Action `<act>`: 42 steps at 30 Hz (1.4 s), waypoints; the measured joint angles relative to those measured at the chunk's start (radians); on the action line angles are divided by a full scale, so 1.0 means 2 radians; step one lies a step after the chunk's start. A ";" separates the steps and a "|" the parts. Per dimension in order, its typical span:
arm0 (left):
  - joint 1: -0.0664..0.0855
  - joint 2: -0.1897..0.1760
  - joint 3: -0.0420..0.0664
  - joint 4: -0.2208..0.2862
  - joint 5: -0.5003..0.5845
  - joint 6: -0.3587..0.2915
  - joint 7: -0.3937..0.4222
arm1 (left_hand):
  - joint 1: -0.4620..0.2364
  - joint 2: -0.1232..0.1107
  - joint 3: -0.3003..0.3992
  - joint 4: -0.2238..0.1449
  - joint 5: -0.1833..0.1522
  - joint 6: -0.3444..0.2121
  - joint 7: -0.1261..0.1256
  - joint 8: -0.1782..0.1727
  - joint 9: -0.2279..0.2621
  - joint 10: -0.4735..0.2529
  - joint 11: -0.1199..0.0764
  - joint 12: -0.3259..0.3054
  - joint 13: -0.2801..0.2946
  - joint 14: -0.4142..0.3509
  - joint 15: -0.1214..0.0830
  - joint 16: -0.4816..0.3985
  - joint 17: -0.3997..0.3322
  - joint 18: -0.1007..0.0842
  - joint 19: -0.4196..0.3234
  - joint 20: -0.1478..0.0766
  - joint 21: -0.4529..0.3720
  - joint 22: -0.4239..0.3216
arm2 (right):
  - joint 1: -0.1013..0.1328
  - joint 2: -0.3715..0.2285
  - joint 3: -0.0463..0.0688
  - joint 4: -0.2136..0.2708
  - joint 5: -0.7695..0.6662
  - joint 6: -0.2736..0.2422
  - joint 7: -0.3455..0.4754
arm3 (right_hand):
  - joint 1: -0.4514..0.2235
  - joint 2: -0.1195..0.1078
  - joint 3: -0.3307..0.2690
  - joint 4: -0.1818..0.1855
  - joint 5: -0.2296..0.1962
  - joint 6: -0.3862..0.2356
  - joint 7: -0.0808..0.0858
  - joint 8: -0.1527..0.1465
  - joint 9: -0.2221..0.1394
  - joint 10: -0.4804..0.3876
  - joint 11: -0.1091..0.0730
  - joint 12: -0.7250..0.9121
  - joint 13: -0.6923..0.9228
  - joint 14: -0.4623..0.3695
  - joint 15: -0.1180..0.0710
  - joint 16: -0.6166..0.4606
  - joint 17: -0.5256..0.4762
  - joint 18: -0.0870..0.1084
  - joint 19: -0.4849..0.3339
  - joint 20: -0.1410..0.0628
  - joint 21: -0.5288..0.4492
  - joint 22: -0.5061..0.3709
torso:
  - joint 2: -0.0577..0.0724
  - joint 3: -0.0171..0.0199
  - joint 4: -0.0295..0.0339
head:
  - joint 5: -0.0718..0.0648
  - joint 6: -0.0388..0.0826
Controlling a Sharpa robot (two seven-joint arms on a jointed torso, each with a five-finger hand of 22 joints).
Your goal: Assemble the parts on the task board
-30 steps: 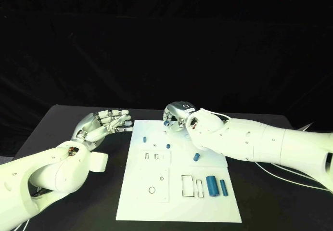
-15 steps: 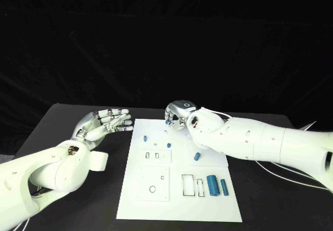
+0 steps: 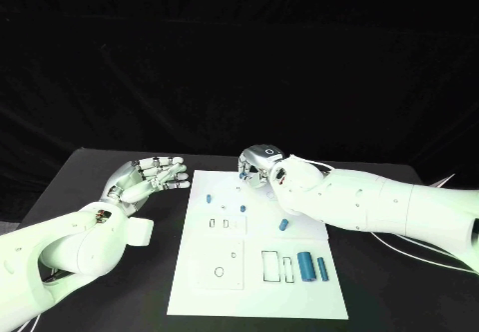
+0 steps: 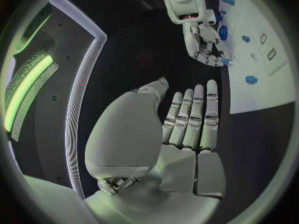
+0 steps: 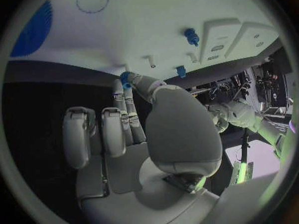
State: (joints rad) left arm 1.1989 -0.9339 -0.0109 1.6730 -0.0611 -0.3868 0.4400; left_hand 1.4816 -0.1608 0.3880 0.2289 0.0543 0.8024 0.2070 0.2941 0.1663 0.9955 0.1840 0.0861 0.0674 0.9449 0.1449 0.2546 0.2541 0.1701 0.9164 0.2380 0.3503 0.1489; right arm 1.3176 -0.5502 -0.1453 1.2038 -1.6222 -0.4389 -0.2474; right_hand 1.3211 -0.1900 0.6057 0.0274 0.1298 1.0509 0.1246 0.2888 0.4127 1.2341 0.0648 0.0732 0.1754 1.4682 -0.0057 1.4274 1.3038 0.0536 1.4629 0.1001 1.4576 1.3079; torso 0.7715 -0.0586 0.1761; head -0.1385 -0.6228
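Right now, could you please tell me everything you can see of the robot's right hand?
The right hand is silver and metallic-looking, on a white arm that reaches in over the far end of the white task board. In the right wrist view it pinches a small blue part between the thumb and a fingertip, while the other fingers curl in beside it. In the left wrist view the same hand hangs fingers-down above the board's far edge. Whether the part touches the board cannot be told.

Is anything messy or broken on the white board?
Nothing looks broken or spilled. The small blue parts lie loose on the task board, waiting to be assembled. The right hand pinches one blue piece; the left hand is empty.
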 measured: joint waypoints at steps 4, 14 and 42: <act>0.000 0.000 0.000 0.000 0.000 0.000 0.000 | 0.000 0.000 0.000 0.000 0.000 0.000 0.000 0.000 0.000 0.000 0.000 0.000 0.000 0.000 0.000 0.000 0.001 0.000 -0.002 0.002 0.000 0.000 | 0.000 0.000 0.000 0.001 -0.002 0.001 0.000 | -0.001 -0.001 0.000 0.000 0.000 0.000 0.000 0.000 0.000 0.000 0.000 0.000 0.000 0.000 0.000 0.000 0.000 0.000 0.000 0.000 0.000 0.000 | 0.000 -0.0005 0.0007 | -0.001 0.000; 0.000 0.000 0.000 -0.002 0.000 0.000 -0.001 | 0.000 0.000 0.000 0.000 0.000 0.000 0.000 0.000 0.000 0.000 0.000 0.000 0.000 0.000 0.000 0.000 0.001 0.000 -0.002 0.002 0.000 0.000 | 0.000 0.000 0.001 0.001 -0.003 0.004 0.000 | -0.003 -0.003 0.000 0.000 0.000 -0.001 0.001 0.000 0.003 0.000 0.000 0.000 0.000 0.000 0.000 0.000 -0.001 0.000 0.000 0.000 0.000 0.000 | 0.000 -0.0013 0.0016 | -0.001 -0.002; 0.000 0.001 0.000 -0.004 0.000 0.001 -0.001 | 0.000 0.000 0.002 -0.002 0.000 0.000 0.000 0.000 0.000 0.000 0.000 -0.003 0.000 -0.002 0.002 0.000 0.002 0.000 -0.002 0.002 0.000 0.000 | 0.002 -0.002 0.002 0.001 -0.007 0.013 -0.006 | -0.009 -0.005 0.000 0.000 0.000 -0.004 0.002 -0.001 0.003 0.000 0.000 0.000 0.001 0.000 0.000 0.000 -0.002 0.000 0.000 0.000 0.000 0.000 | 0.001 -0.0014 0.0031 | -0.003 -0.004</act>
State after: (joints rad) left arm 1.1990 -0.9322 -0.0108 1.6642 -0.0611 -0.3844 0.4381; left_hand 1.4816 -0.1608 0.3923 0.2246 0.0543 0.8024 0.2070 0.2941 0.1662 0.9955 0.1841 0.0810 0.0675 0.9412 0.1486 0.2546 0.2576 0.1701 0.9130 0.2414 0.3503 0.1482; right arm 1.3213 -0.5542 -0.1411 1.2061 -1.6354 -0.4129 -0.2585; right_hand 1.3022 -0.2004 0.6057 0.0274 0.1297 1.0427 0.1287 0.2868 0.4189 1.2343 0.0650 0.0737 0.1774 1.4682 -0.0057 1.4273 1.2999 0.0537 1.4628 0.1001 1.4576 1.3074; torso 0.7732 -0.0614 0.1823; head -0.1453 -0.6316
